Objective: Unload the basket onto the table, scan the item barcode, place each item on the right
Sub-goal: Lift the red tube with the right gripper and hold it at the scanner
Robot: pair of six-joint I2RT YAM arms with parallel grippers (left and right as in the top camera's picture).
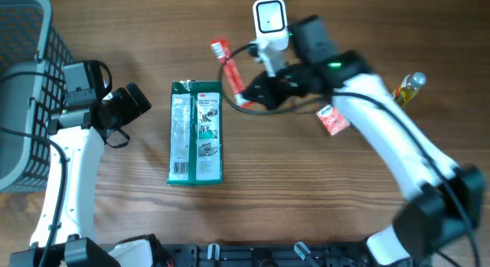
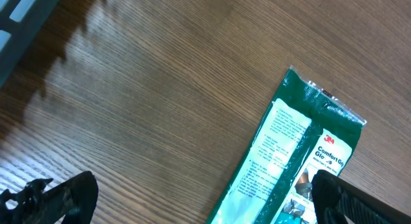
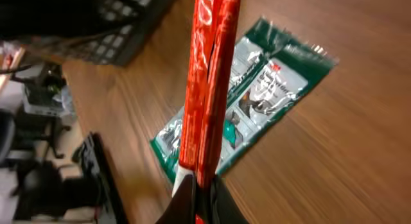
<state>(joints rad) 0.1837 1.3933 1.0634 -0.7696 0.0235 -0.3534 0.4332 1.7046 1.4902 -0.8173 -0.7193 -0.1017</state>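
A wooden table (image 1: 306,198) is seen from above, with a dark mesh basket (image 1: 19,91) set at its left edge. A flat green packet (image 1: 195,131) is laid lengthwise near the middle, printed side up. The left gripper (image 1: 130,105) is held just left of this packet with its jaws spread wide and nothing between them; in the left wrist view the packet's top end (image 2: 289,153) is seen lying above the right-hand dark finger. A white scanner (image 1: 269,21) is stood at the far edge. Just left of it a long red toothbrush pack (image 1: 230,72) is clamped at its lower end by the right gripper (image 1: 246,95), whose jaws are closed tight on it. Further right, a small red sachet (image 1: 333,120) and a small yellow bottle (image 1: 409,89) are placed
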